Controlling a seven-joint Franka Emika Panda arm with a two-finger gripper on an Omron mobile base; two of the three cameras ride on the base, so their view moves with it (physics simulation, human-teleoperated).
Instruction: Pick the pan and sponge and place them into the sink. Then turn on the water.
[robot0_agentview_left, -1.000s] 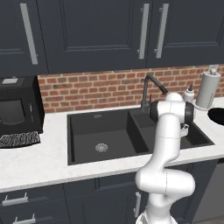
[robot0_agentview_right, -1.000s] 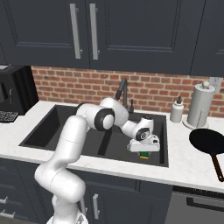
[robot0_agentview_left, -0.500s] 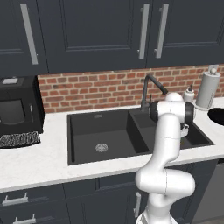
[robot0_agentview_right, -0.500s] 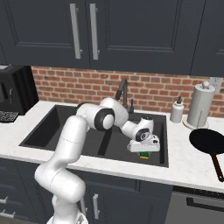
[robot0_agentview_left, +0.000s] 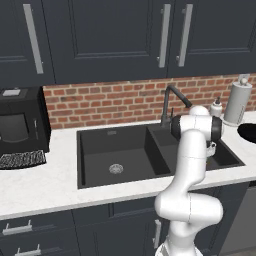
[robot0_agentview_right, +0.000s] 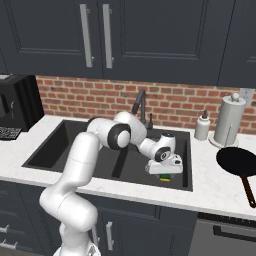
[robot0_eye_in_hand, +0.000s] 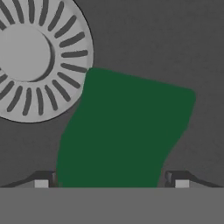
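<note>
Straddling sponge (robot0_eye_in_hand: 122, 131) in sink (robot0_agentview_right: 75, 150), claw (robot0_eye_in_hand: 111, 180) spread wide.
Pan (robot0_agentview_right: 239, 164) waiting on tabletop: stiff, heavier; grip its handle.

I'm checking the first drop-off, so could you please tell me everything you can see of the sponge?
The sponge is a small soft-looking block with a dark green top and a thin yellow bottom layer that shows at its edge. It lies flat on the floor of the sink's right basin, with one corner by the round silver drain. The hand sits just above it, open, a fingertip on either side; whether they touch it is unclear.
</note>
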